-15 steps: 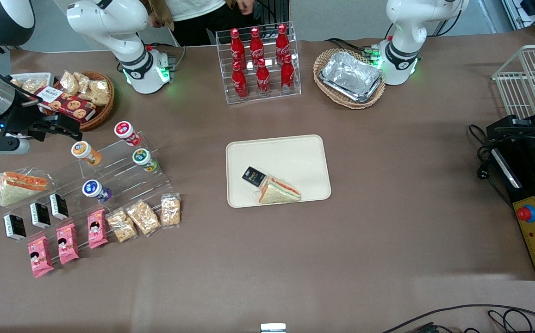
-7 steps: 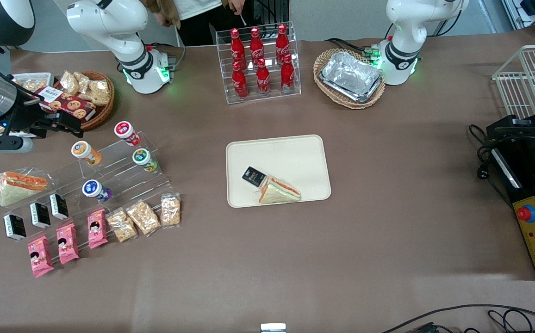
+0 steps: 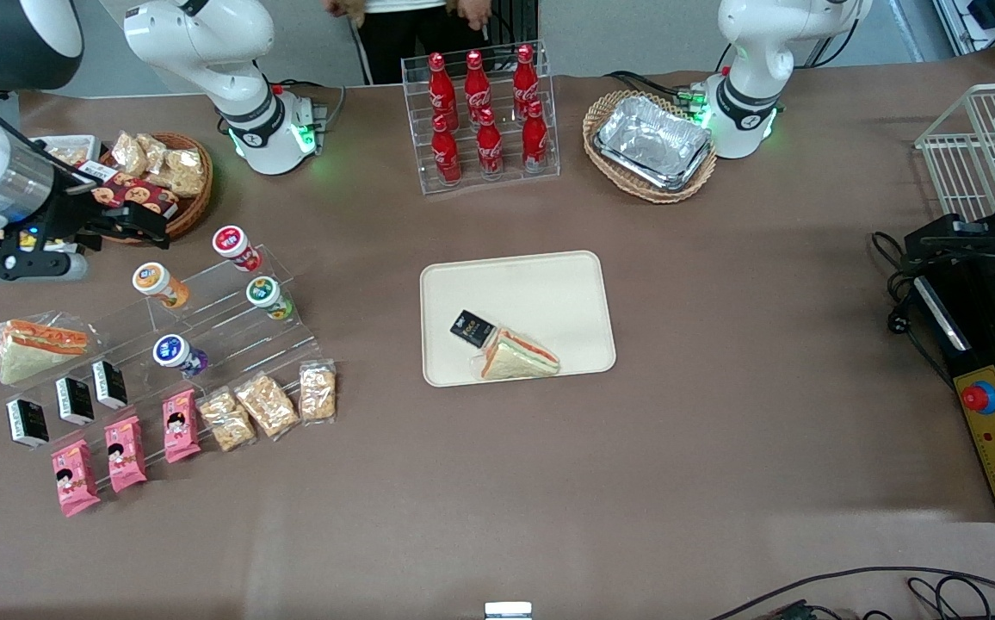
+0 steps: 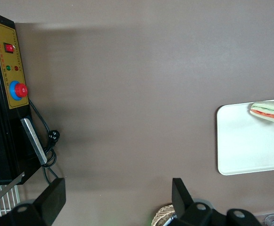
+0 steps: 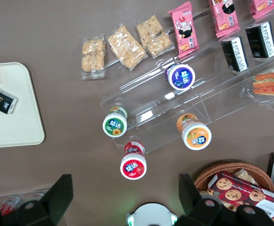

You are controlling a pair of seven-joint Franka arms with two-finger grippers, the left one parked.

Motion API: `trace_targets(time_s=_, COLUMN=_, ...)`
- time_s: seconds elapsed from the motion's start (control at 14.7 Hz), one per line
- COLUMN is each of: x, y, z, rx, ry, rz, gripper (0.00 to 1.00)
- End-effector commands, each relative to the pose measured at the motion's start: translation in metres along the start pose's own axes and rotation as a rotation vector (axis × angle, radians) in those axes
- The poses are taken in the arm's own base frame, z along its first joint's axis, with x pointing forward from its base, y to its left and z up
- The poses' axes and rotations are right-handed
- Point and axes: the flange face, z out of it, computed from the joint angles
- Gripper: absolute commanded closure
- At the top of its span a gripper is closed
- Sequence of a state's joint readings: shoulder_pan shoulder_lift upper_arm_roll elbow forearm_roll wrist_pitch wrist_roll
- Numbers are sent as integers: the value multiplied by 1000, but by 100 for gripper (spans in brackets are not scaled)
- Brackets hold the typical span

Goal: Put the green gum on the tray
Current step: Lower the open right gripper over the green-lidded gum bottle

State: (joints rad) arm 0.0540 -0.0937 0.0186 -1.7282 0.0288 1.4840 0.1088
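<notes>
Hand [image 3: 140, 226] nearer one green gum [image 3: 266, 294]

Brown table [image 3: 721, 448], many goods on it.
On it lie the tray [image 3: 549, 284], clear stepped rack [image 3: 231, 336], bottle rack [image 3: 485, 120], two wicker baskets [image 3: 648, 185]; the gripper [image 3: 132, 226] hangs above.

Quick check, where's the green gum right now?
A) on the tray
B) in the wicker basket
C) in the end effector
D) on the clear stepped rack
D: the green gum sits on the clear stepped rack, apart from the tray; the open end effector hangs empty near the cookie basket.
</notes>
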Motion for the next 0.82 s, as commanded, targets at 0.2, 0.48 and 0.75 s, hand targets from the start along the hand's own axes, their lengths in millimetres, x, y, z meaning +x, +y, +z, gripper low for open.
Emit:
trace_targets(time_s=0.2, x=-25, y=-9, z=65, rx=14, ry=80, rz=-33, gripper=0)
trace_targets(time_s=0.48, x=-28, y=-23, z=117, rx=13, ry=125, rz=-62, gripper=0)
trace_targets(time_s=0.75, x=-25, y=-29, z=166, rx=14, ry=155, rz=-77, gripper=0)
